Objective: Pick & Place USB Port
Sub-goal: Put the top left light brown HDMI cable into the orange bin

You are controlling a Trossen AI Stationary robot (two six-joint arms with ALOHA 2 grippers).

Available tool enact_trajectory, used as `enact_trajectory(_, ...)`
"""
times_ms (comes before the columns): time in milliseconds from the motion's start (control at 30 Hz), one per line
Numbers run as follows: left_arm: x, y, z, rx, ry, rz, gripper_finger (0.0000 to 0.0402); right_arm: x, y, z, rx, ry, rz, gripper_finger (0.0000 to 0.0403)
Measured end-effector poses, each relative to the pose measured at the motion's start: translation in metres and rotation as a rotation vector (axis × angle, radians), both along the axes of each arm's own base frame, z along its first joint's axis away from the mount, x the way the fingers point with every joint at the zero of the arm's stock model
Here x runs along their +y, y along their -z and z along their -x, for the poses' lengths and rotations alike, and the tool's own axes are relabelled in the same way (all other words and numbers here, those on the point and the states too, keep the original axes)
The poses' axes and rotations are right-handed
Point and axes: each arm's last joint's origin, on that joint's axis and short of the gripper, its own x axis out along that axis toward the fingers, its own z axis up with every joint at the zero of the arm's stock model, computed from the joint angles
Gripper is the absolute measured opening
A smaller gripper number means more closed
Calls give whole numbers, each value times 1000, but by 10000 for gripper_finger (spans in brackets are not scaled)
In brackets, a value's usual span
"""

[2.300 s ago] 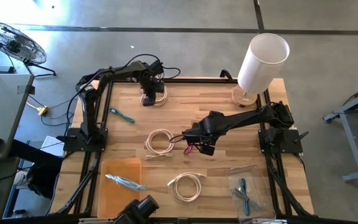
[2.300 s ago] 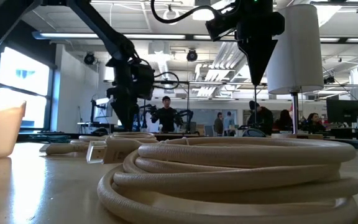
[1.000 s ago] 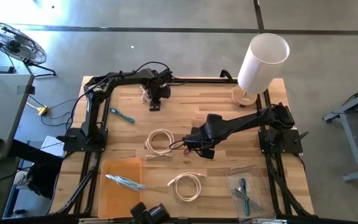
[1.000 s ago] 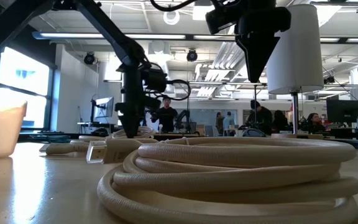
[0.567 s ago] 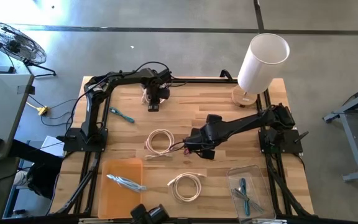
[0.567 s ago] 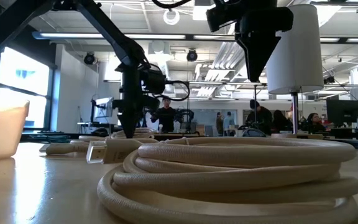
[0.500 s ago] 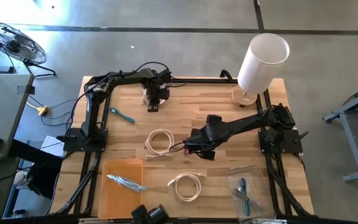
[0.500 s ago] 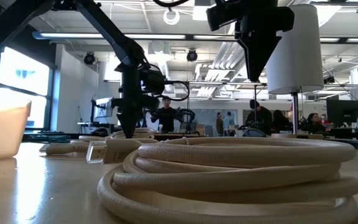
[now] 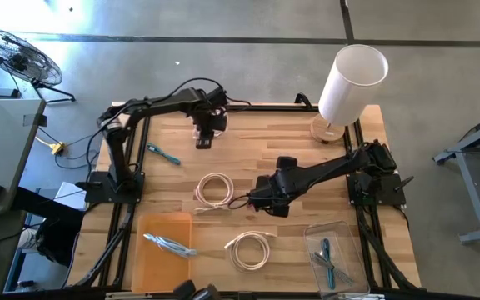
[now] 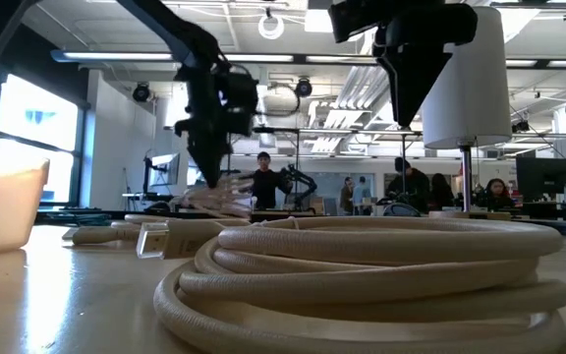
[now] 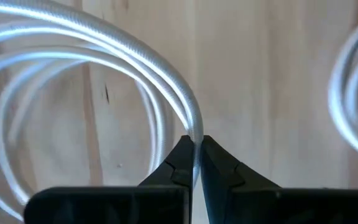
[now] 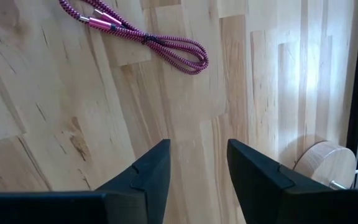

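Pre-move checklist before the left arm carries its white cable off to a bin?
1. Left gripper shut on white cable: ok, strand pinched between the tips.
2. Cable off the table: ok in the low view, coil dangles under the gripper.
3. Whole coil hanging free: cannot tell.
4. Right gripper open, holding nothing: ok, above the pink cable.
5. Right arm out of the left arm's way: cannot tell, it reaches over mid-table.
6. Orange bin has room: ok, one bundle inside.
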Motion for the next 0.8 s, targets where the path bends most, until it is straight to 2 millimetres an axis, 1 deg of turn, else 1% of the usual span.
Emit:
enact_trajectory(100, -7, -18, 6, -42, 8, -6, 8, 0, 0, 0, -6, 12, 2, 149)
enact_trajectory(167, -13, -34, 12, -49, 10, -17, 8, 0, 0, 0, -6, 12, 2, 149)
enact_trajectory(267, -26, -62, 18, -49, 4, -72, 8, 0, 0, 0, -8, 19, 3, 149)
enact_trajectory(400, -49, -105, 24, -59, 10, -114, 8, 0, 0, 0, -9, 19, 3, 149)
enact_trajectory(533, -79, -148, 31, -59, 14, -139, 8, 2, 0, 1, -11, 13, 16, 149)
enact_trajectory(633, -106, -175, 37, -33, 16, -155, 8, 5, 0, 2, -10, 1, 35, 149)
enact_trajectory(700, -124, -189, 40, -34, 20, -155, 8, 7, 0, 2, -11, -5, 37, 149)
enact_trajectory(800, -154, -204, 39, -120, 37, -114, 8, 10, 0, 3, -12, -16, 37, 149)
